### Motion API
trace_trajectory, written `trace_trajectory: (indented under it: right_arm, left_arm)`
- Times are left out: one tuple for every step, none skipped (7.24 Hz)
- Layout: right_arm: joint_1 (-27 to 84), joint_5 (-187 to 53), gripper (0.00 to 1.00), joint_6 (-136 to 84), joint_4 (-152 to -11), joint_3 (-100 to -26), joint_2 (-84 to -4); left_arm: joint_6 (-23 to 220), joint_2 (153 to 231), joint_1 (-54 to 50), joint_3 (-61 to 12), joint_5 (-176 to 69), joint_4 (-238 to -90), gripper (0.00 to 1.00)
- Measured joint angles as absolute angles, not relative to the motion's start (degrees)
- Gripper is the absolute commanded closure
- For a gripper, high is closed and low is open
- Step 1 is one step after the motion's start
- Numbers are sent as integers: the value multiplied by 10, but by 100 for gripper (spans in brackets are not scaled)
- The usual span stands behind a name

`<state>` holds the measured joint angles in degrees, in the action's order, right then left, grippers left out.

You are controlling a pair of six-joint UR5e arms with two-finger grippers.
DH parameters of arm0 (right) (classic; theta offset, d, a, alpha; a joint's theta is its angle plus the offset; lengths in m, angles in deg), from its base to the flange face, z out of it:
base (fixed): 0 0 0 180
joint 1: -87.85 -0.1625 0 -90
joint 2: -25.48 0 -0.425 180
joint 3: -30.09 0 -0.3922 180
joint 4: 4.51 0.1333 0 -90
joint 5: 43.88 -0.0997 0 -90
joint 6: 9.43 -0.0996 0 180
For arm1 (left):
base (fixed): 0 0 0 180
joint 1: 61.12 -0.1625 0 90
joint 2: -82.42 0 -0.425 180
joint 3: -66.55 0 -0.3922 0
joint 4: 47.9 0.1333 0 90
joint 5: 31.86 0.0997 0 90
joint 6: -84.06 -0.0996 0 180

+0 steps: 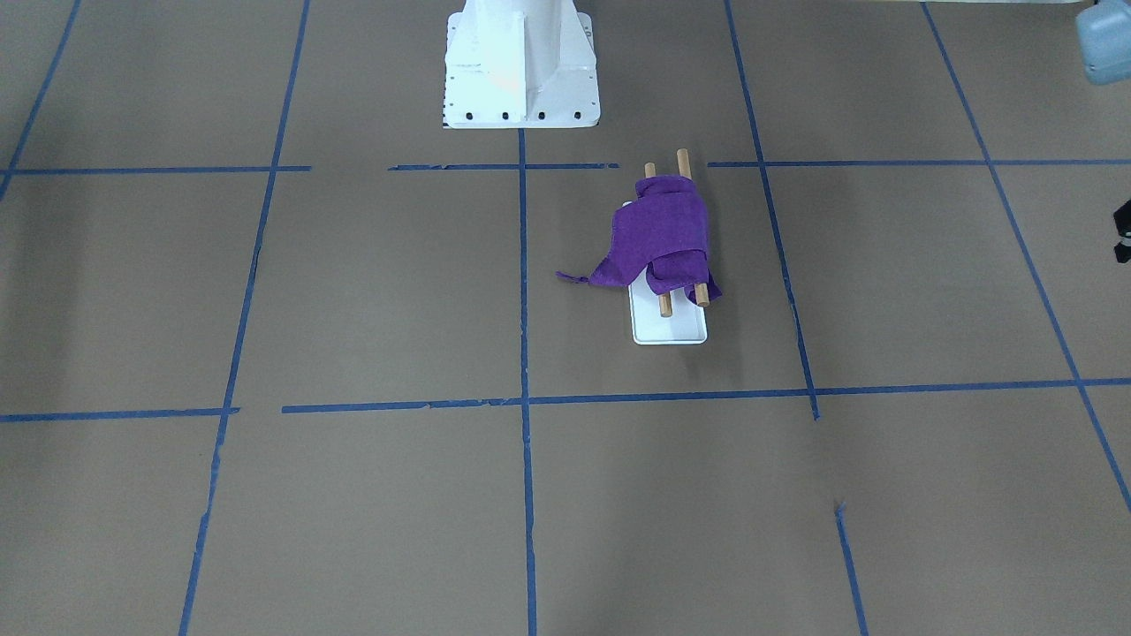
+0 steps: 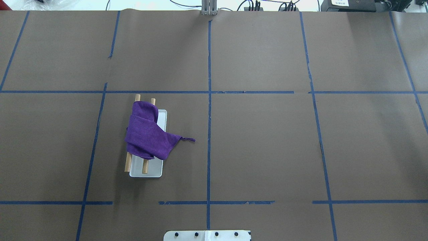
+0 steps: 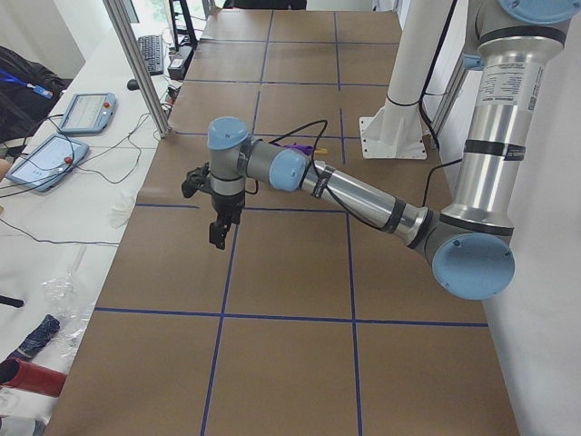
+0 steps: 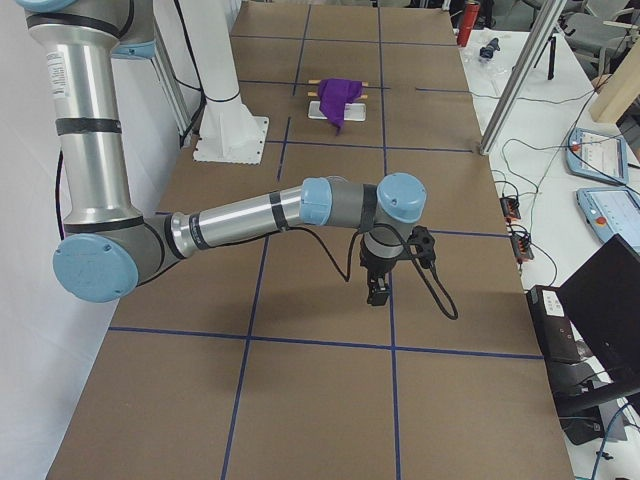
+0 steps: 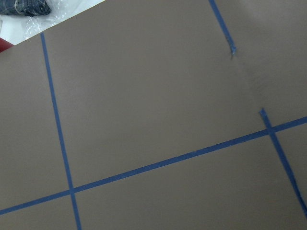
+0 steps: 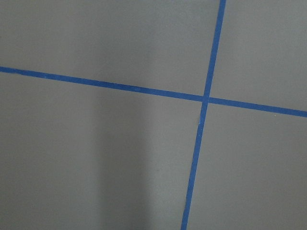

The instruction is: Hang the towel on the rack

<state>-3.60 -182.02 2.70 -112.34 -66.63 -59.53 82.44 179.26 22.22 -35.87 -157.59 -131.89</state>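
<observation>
Towel [image 2: 147, 134], judged soft and limp, lies bunched over the rods of the rack [image 2: 155, 171]; its trailing corner [image 2: 182, 138] offers the best hold; whether either arm's jaws are open cannot be told.

On the rack [image 2: 154, 171], the towel [image 2: 147, 137] covers the middle of both rods [image 2: 145, 167] and hides part of the support beneath them. In the exterior left view the left arm [image 3: 363, 195] blocks nearly all of the rack, and only a scrap of purple cloth shows. The left gripper [image 3: 220, 234] and right gripper [image 4: 378, 292] appear only in the side views, too small to tell how their jaws stand. The robot pedestal [image 1: 521, 71] is cut off by the picture's top edge. An unidentifiable black part [image 1: 1124, 231] is cut off by the right edge.
</observation>
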Motion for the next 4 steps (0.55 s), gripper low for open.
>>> trace_trajectory:
  right_arm:
    - [-45,-1827,0,29,-1092,-634,-596]
    - [-51,-1829,0,31,-1069,-610,-596]
    - [-56,-1830,0,31,-1060,-600,-597]
    - [-61,-1831,0,31,-1056,-596,-599]
  left_arm:
    - [776,1782,256,-319,-1595,-1319,0]
    - [745,1766,274,-293,-1611,-1319,0]
    - [733,1749,282,-280,-1625,-1319,0]
    - [735,1738,285,-274,-1637,-1319,0]
